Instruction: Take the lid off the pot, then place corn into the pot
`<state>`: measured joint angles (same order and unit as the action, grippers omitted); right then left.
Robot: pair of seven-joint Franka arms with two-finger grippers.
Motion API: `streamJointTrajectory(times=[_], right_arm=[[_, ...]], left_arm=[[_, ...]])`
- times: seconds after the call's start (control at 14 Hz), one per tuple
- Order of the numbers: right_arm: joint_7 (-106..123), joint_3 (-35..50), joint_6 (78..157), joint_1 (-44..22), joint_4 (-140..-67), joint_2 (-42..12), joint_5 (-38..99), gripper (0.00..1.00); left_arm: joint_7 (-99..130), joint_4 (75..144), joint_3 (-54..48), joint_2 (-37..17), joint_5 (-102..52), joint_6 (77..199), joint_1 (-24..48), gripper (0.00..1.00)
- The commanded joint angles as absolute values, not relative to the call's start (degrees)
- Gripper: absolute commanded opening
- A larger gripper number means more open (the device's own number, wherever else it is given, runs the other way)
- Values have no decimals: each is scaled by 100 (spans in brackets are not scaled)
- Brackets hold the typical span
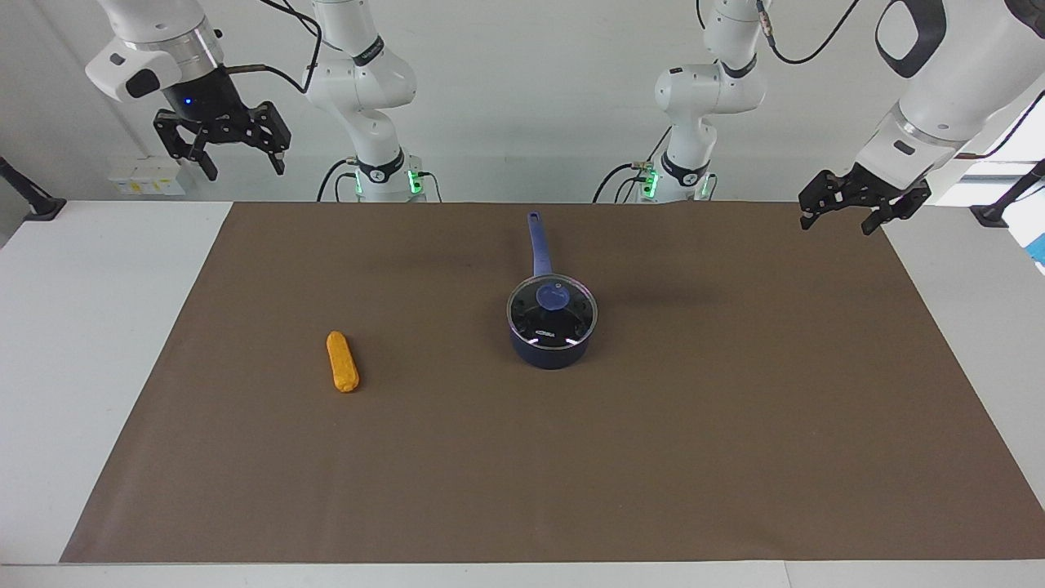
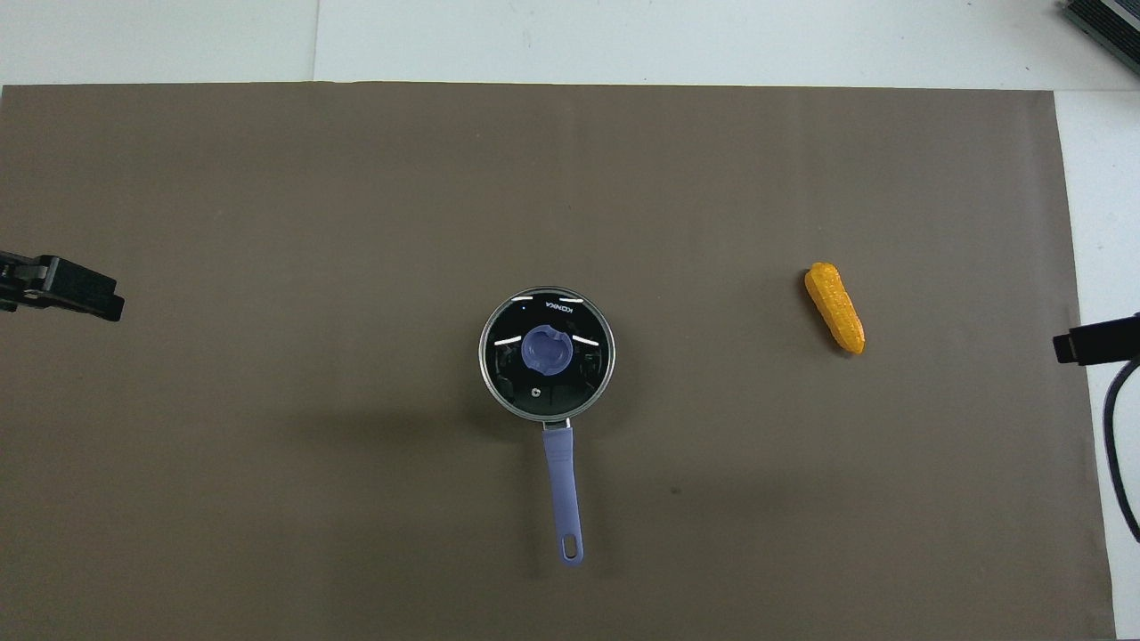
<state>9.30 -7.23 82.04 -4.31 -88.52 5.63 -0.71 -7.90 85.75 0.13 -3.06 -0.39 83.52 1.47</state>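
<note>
The navy pot (image 1: pixel 552 346) (image 2: pixel 563 481) stands mid-mat, its long handle pointing toward the robots. The glass lid (image 1: pixel 552 310) (image 2: pixel 547 365) with its blue knob sits on the pot. The orange-yellow corn (image 1: pixel 342 361) (image 2: pixel 834 307) lies on the mat toward the right arm's end. My left gripper (image 1: pixel 842 217) (image 2: pixel 62 289) is open and empty, raised over the mat's edge at the left arm's end. My right gripper (image 1: pixel 242 169) (image 2: pixel 1095 340) is open and empty, held high over the right arm's end of the table.
A brown mat (image 1: pixel 735 457) covers most of the white table (image 1: pixel 73 327). A dark device corner (image 2: pixel 1104 22) shows at the table's farthest edge toward the right arm's end.
</note>
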Motion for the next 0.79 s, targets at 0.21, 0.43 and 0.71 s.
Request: streamJointTrajectory(times=[0.21, 0.43, 0.71], right_arm=[[1055, -694, 8315, -352, -9035, 703, -26, 100], [1055, -694, 8314, -352, -9035, 703, -26, 100], [1055, -694, 8306, -352, -9035, 703, -26, 100]], left_arm=[[-747, 8684, -18, -176, -9, 8253, 149, 100], [-738, 8684, -26, -176, -9, 8253, 140, 100], [-721, 8692, -35, -176, -9, 8253, 211, 100]])
